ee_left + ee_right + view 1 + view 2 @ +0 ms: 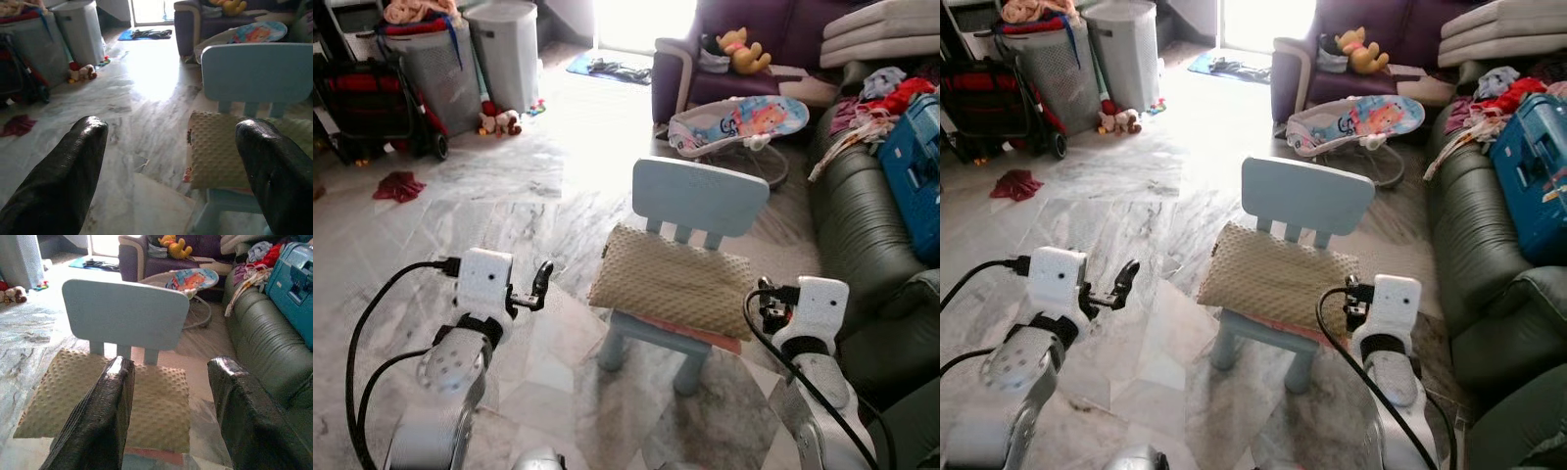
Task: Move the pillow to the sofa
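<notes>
Pillow lying on chair | sofa just right | left gripper spread, left of pillow | right gripper spread, near pillow's right end

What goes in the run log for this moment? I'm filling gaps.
pillow on chair, ungrasped | left gripper open, left of chair | right gripper open, facing pillow | sofa on right

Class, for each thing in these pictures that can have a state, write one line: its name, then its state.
pillow: lying flat on the chair seat, untouched
chair: upright
left gripper: open, holding nothing
right gripper: open, holding nothing
baby bouncer: unoccupied
</notes>
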